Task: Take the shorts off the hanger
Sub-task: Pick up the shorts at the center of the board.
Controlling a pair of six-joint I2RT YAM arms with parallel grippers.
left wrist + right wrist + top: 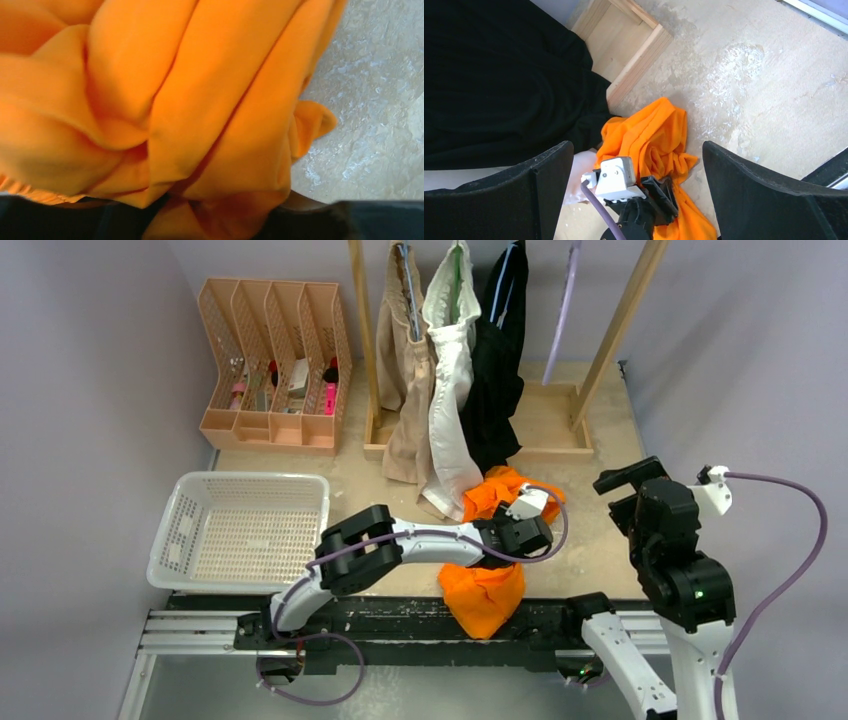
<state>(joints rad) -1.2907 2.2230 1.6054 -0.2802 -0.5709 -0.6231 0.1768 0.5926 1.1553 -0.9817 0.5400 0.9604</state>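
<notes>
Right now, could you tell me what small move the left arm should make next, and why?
Probably close the left hand on the orange shorts. The hand sits low on the crumpled cloth, which fills its wrist view, and part of the pair sags over the near edge of the table, so securing a grip before any travel seems wise.

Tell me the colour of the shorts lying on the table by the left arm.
Bright orange. The orange shorts show best in the left wrist view.
</notes>
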